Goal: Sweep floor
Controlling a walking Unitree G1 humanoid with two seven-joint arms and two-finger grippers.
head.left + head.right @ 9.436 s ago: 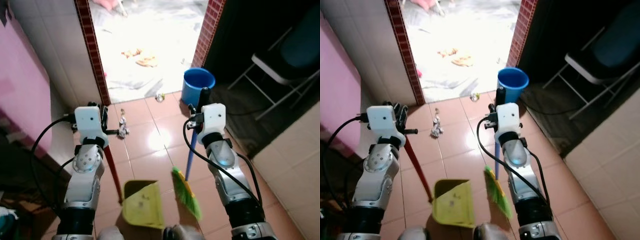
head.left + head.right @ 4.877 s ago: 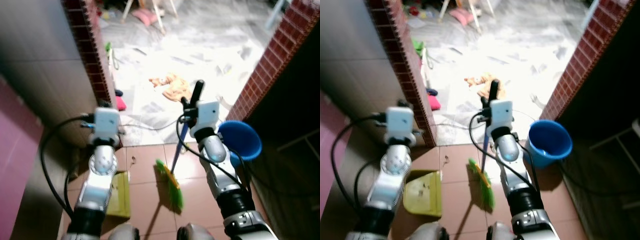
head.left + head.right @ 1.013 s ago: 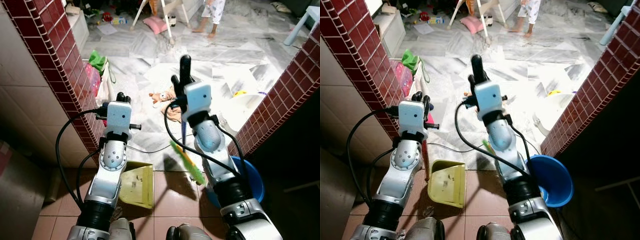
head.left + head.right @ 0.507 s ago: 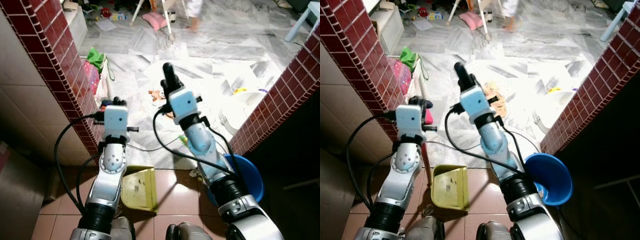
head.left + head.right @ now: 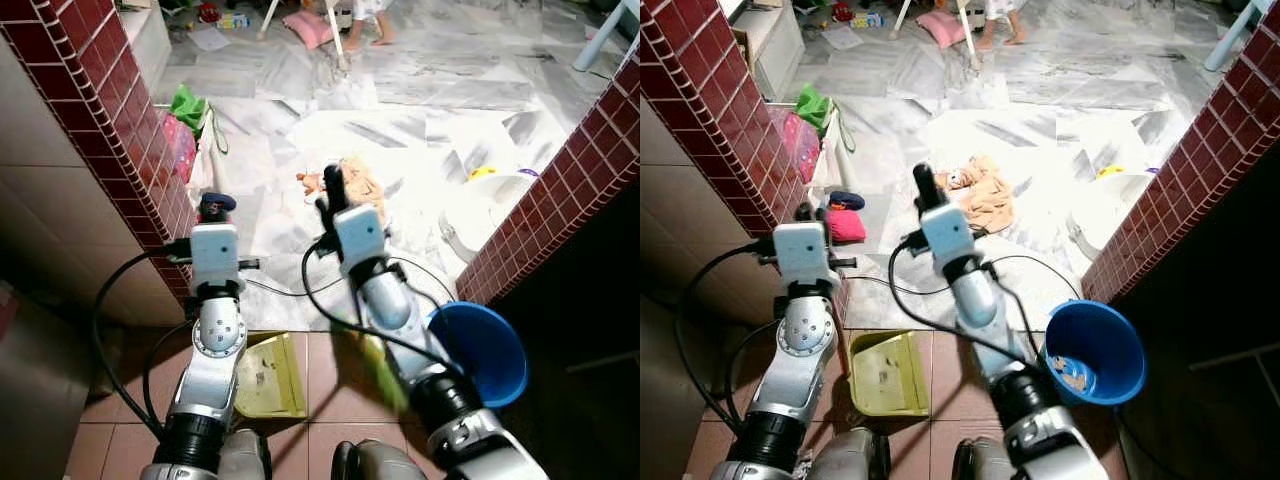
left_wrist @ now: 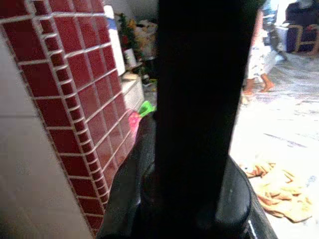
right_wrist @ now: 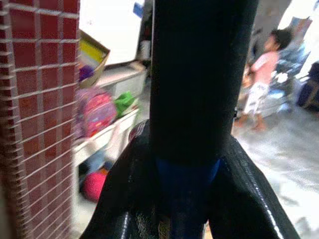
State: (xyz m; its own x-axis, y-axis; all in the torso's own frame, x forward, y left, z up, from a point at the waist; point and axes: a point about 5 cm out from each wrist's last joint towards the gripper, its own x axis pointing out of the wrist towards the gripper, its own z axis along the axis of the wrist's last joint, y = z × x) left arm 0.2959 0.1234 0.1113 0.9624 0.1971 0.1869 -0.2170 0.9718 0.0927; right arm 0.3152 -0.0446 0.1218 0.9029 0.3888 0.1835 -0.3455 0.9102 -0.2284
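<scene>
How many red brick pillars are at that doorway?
2: one brick pillar on the robot's left, by the pink bag; the other pillar on its right, above the blue bucket.

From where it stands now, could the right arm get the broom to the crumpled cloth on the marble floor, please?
Probably yes: the right gripper, shut on the broom, is already held out toward the cloth, and bare marble floor lies between, though a cable crosses it.

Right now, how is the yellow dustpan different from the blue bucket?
The dustpan is yellow, flat and shallow, below the left arm; the bucket is blue, round and deep, to the right arm's side. The dustpan looks nearly bare; the bucket holds some scraps. Both sit on the brown tiles by the doorway.
</scene>
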